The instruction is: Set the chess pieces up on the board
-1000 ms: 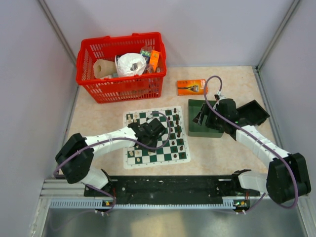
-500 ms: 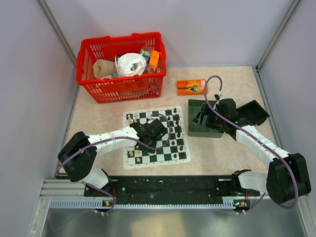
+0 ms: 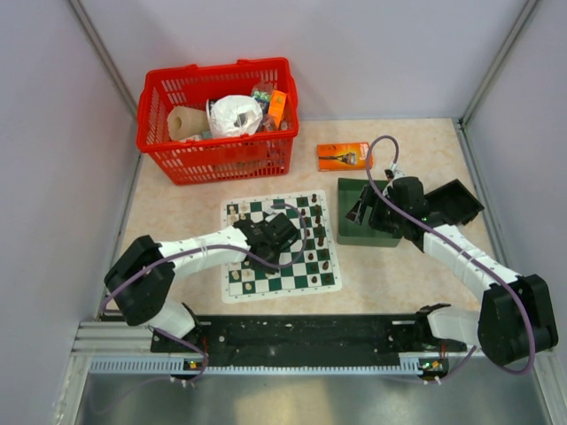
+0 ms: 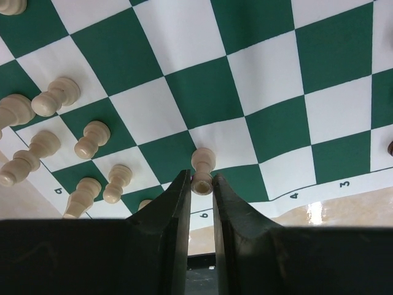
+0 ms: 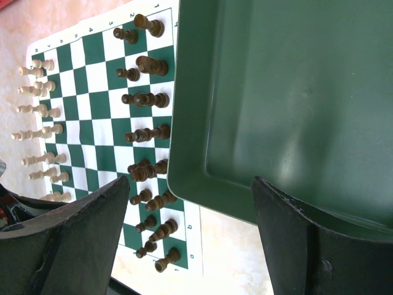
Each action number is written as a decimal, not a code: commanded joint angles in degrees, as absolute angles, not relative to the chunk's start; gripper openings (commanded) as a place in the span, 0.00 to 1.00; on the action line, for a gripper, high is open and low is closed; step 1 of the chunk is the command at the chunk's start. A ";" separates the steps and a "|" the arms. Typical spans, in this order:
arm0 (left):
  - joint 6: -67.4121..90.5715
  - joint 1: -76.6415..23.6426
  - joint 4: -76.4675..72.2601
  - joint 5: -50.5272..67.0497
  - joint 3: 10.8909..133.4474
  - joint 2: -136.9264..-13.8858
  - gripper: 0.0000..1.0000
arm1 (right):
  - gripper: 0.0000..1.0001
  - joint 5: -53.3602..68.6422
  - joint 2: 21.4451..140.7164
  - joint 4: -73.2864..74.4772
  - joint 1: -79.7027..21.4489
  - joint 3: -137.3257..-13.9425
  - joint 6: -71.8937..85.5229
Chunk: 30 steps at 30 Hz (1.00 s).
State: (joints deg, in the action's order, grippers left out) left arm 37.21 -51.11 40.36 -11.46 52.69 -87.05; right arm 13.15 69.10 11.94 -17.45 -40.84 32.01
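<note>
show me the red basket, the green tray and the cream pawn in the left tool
red basket (image 3: 221, 164), top view, on its front wall
green tray (image 5: 288, 86), right wrist view, on its bare floor
cream pawn (image 4: 202, 166), left wrist view, on its middle

Cream and dark chess pieces (image 5: 150, 64) along opposite board (image 5: 95, 77) edges

Left of the left gripper (image 4: 201, 182), cream pieces (image 4: 92, 138) crowd the board (image 4: 202, 92); squares ahead and right stand free. Dark pieces (image 5: 147, 132) line the right gripper's (image 5: 190, 187) left.
</note>
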 commanded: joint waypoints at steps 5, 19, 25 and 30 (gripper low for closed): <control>38.14 -51.33 38.85 -13.27 53.26 -84.47 0.15 | 0.80 12.66 67.85 10.28 -17.67 -40.69 31.20; 52.19 -51.33 53.60 -20.56 52.74 -65.75 0.12 | 0.80 13.01 67.68 10.28 -17.67 -40.69 31.46; 60.11 -51.50 59.94 -23.03 49.75 -60.30 0.11 | 0.80 13.10 67.59 10.20 -17.58 -40.52 31.46; 64.24 -51.50 60.38 -23.11 46.24 -58.18 0.11 | 0.80 13.27 67.76 9.93 -17.67 -40.43 31.64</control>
State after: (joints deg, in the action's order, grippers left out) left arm 58.72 -51.20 57.98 -21.21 48.51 -59.57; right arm 13.17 69.06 11.94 -17.50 -40.73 31.99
